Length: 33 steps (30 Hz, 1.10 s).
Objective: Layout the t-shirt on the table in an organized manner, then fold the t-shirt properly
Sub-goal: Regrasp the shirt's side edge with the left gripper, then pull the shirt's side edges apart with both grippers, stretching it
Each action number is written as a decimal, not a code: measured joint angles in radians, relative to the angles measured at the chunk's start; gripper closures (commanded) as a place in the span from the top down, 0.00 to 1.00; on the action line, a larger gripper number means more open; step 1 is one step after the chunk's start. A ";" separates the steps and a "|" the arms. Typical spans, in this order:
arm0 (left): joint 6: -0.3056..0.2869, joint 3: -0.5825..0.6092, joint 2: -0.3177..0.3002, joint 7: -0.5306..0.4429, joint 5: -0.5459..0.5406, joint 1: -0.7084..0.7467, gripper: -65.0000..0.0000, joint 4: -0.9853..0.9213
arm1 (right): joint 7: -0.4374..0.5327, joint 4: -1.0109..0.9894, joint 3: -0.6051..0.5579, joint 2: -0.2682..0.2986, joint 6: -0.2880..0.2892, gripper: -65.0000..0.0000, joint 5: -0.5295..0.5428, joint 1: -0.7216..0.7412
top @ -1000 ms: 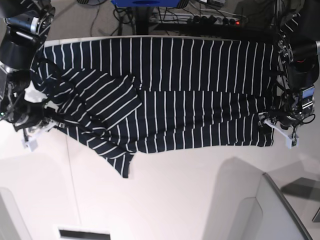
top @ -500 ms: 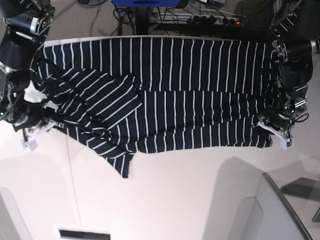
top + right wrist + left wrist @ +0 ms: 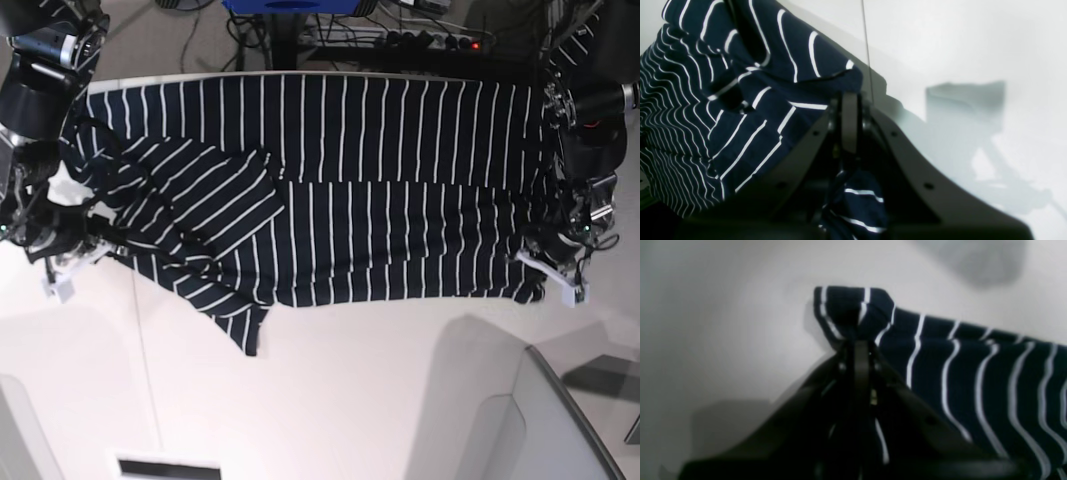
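Note:
The dark navy t-shirt [image 3: 380, 150] with thin white stripes lies spread wide over the white table [image 3: 350, 400], its near half doubled up and a crumpled flap hanging toward the front left. In the base view's right, my left gripper [image 3: 543, 266] is shut on the shirt's near right corner. The left wrist view shows that gripper [image 3: 860, 345] pinching the bunched corner of the t-shirt [image 3: 973, 373]. On the base view's left, my right gripper [image 3: 82, 252] is shut on the shirt's left edge. In the right wrist view this gripper [image 3: 849, 100] clamps a fold of the t-shirt [image 3: 740, 100].
Beyond the table's far edge lie cables and a power strip [image 3: 430, 40], with a blue object [image 3: 290, 5] there too. Grey rounded panels [image 3: 520, 420] rise at the front right and front left. A thin seam [image 3: 867, 50] runs across the tabletop.
My left gripper has closed on the shirt's near right corner and shifted slightly left and forward. The right arm and the rest of the shirt have stayed put.

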 measured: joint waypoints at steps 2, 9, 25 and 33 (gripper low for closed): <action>0.000 0.000 0.001 0.048 0.003 -0.005 0.00 0.060 | -0.003 0.009 0.000 -0.001 0.000 0.00 -0.001 0.008; -0.007 0.000 0.000 0.151 -0.001 -0.005 0.00 0.269 | 0.002 0.142 0.000 0.000 0.000 0.00 0.002 0.049; -0.011 -0.007 -0.041 0.170 -0.011 0.093 0.00 0.433 | 0.096 0.185 0.003 0.017 0.000 0.00 0.000 0.013; -0.011 -0.007 -0.034 0.171 -0.011 0.098 0.00 0.459 | 0.098 0.185 0.003 0.019 0.007 0.00 0.004 0.014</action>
